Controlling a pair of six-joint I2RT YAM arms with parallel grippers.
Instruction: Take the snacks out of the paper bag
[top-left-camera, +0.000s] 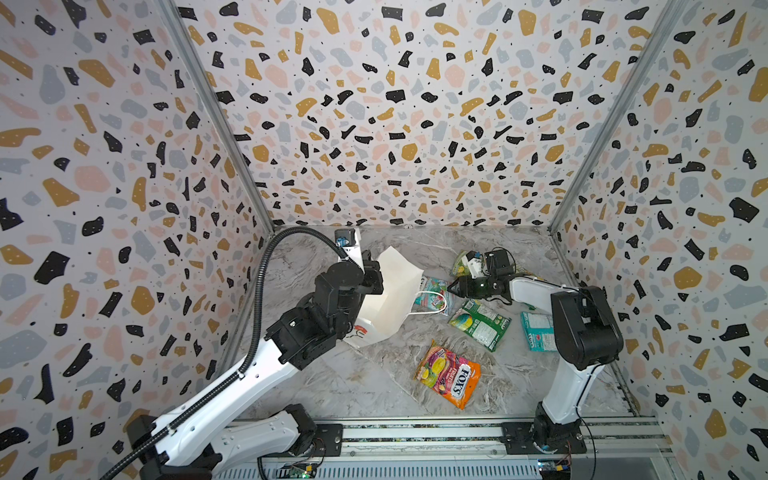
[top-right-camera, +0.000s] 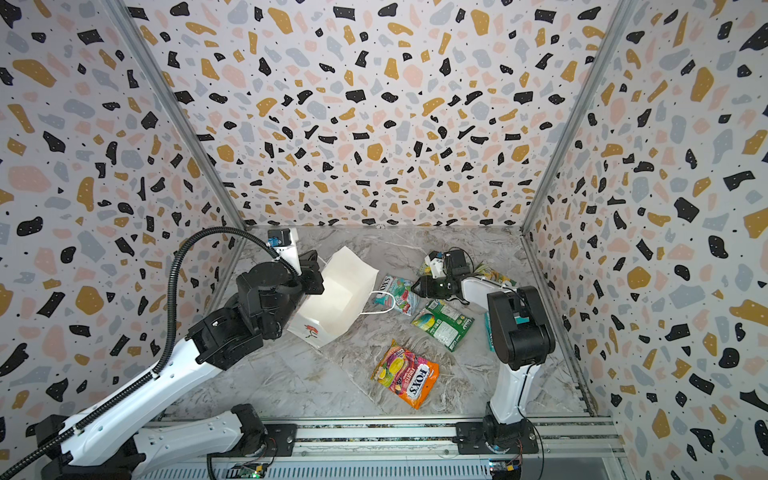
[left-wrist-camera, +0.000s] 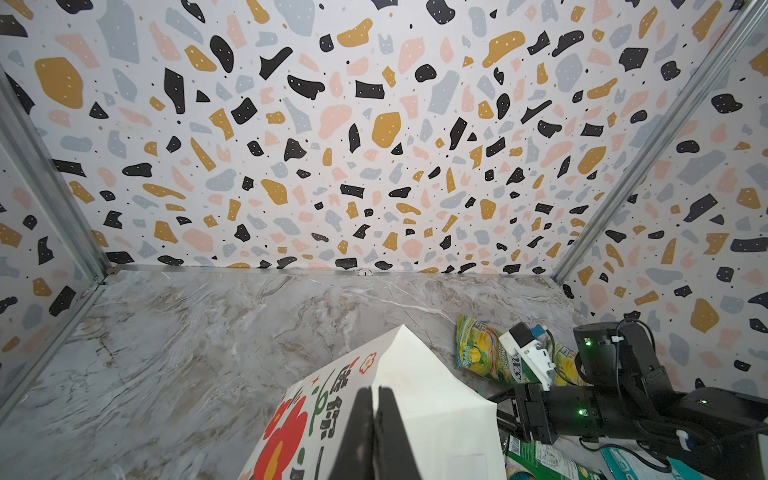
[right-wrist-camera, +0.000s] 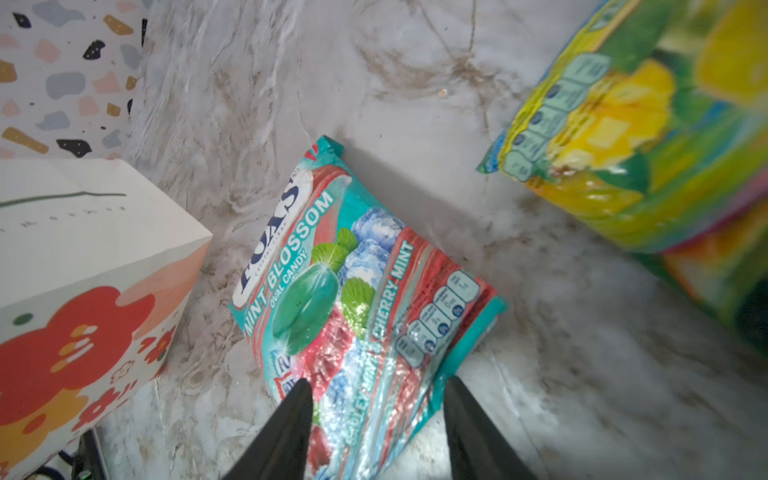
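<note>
Teal-pink pouch (right-wrist-camera: 357, 282) lies on the table (right-wrist-camera: 540, 332) under the right gripper (right-wrist-camera: 378, 380), whose jaws stand apart, holding nothing. The left gripper (left-wrist-camera: 375, 392) is pinched together on the paper bag (top-left-camera: 390, 291) close beside. This snack seems out; next the right gripper should rise clear and the bag be checked.

Reads as smooth matt paper at the paper bag (top-left-camera: 395, 299), with white cord for the handle (top-left-camera: 430, 293). Shines as glossy, crinkled plastic film at the teal-pink pouch (right-wrist-camera: 353, 299) and orange pouch (top-left-camera: 451, 376). Looks polished, marble-patterned at the tabletop (top-left-camera: 324, 374); bare metal at the rail (top-left-camera: 415, 434).
</note>
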